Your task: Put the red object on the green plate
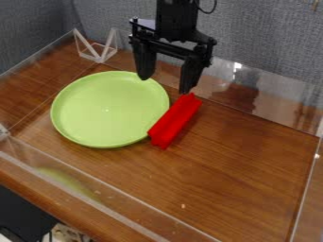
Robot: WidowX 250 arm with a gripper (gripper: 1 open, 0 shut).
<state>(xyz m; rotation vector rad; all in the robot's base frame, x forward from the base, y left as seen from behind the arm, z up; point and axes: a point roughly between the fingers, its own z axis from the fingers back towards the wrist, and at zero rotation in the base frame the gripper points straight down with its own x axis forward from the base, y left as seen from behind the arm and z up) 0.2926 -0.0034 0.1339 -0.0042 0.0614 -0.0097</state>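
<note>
You're looking at the black gripper [171, 76] up over the back half of the wooden table [240, 156], and its fingers are spread wide, with nothing between them! The far end of the red block [175, 121] lies just below the fingertip nearer the right side of the view; whether that tip touches it is hard to call from this angle. Your red block is down on the wood, right beside the green plate [110, 110], angled with its near end toward the plate's lower right edge. And there's your plate, flat on the table, its round green face bare, a white wire-like stand [94, 44] behind it near the table's back edge.
</note>
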